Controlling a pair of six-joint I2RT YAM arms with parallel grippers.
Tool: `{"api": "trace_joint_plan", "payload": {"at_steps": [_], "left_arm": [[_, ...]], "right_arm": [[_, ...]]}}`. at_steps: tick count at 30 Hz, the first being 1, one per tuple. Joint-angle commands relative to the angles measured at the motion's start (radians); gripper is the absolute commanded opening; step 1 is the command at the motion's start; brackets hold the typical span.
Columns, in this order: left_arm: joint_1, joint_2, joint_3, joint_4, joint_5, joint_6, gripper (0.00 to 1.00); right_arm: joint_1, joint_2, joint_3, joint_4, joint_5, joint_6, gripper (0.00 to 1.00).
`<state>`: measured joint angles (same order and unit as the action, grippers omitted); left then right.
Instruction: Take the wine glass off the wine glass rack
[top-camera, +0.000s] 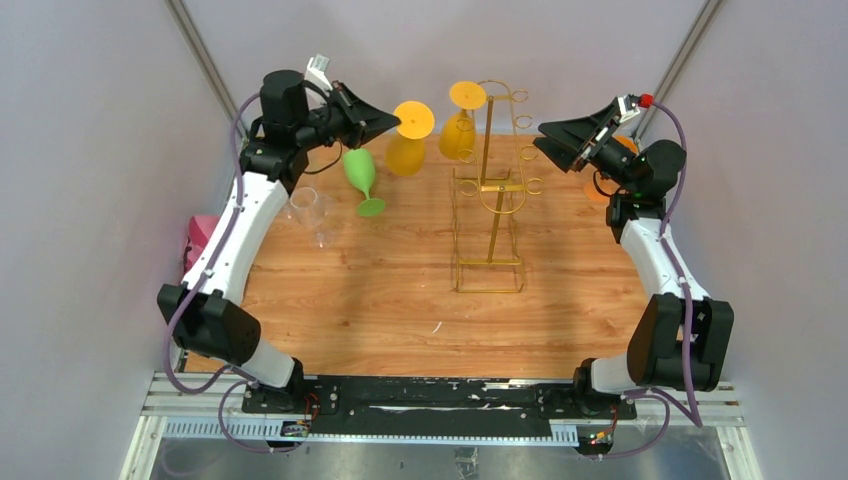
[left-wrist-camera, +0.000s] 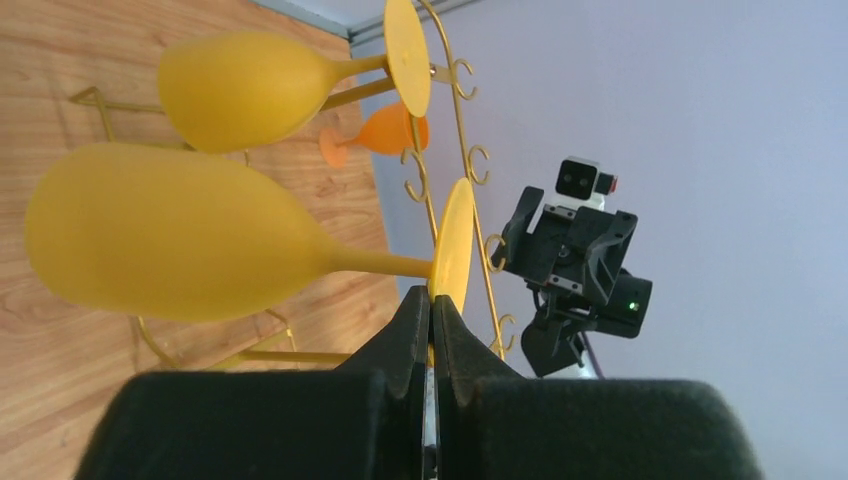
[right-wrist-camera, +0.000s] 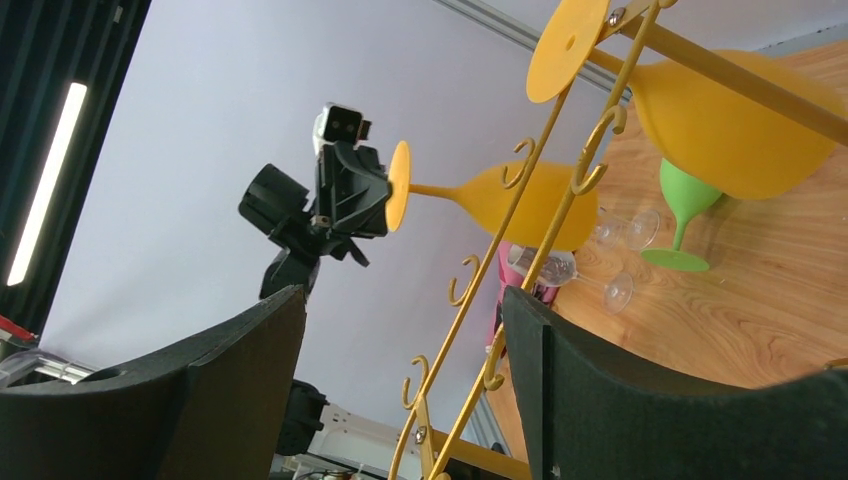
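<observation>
The glass (top-camera: 405, 154) — yellow, inverted — is held off the rack (top-camera: 489, 183), just to its left and above the table (top-camera: 380, 300). Its long axis is kept close to vertical: the foot is turned up and the bowl hangs down toward the wood. The left gripper (top-camera: 396, 122) is clamped on the rim of the foot, with the fingers (left-wrist-camera: 405, 330) pressed together on the thin disc. In the left wrist view the stem is seen running crosswise to them into the bowl. A second yellow glass (top-camera: 460, 130) is hung bowl-down from the left end of the rack's top arm, roughly parallel to the held one and just beside it. The rack is stood upright near the table's middle, its post vertical. The right gripper (top-camera: 543, 140) is held in the air to the right of the rack, apart from it — jaws spread wide, gripping nothing. A green glass (top-camera: 364, 178) is lying on its side to the left of the held glass.
</observation>
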<state>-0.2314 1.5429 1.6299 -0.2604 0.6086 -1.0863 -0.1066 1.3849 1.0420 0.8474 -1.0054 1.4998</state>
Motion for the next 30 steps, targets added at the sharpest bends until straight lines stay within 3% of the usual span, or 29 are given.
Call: {"api": "trace_joint_plan", "payload": {"at_steps": [1, 9, 11, 13, 15, 19, 24, 30], "left_arm": [[-0.001, -0.129, 0.074, -0.101, -0.019, 0.193, 0.00], [-0.079, -0.191, 0.226, -0.130, 0.148, 0.384, 0.00], [-0.084, -0.200, 0.193, -0.010, 0.244, 0.336, 0.00], [-0.085, -0.198, 0.131, 0.246, 0.348, 0.188, 0.00], [-0.094, -0.172, 0.115, 0.367, 0.460, 0.146, 0.00], [-0.107, -0.098, 0.148, 0.371, 0.614, 0.197, 0.00], [-0.111, -0.020, 0.151, 0.437, 0.714, 0.214, 0.00], [-0.111, 0.007, 0.190, 0.496, 0.748, 0.254, 0.00]], "right_arm": [[-0.015, -0.009, 0.019, 0.040, -0.053, -0.039, 0.77], [-0.010, -0.081, 0.128, -0.143, -0.080, -0.233, 0.79], [-0.002, -0.102, 0.156, -0.205, -0.083, -0.299, 0.80], [0.010, -0.116, 0.180, -0.235, -0.086, -0.352, 0.80], [0.020, -0.124, 0.189, -0.202, -0.103, -0.368, 0.80], [0.030, -0.120, 0.210, -0.090, -0.172, -0.392, 0.79], [0.032, -0.091, 0.246, -0.100, -0.263, -0.485, 0.78], [0.036, -0.014, 0.212, 0.314, -0.325, -0.200, 0.76]]}}
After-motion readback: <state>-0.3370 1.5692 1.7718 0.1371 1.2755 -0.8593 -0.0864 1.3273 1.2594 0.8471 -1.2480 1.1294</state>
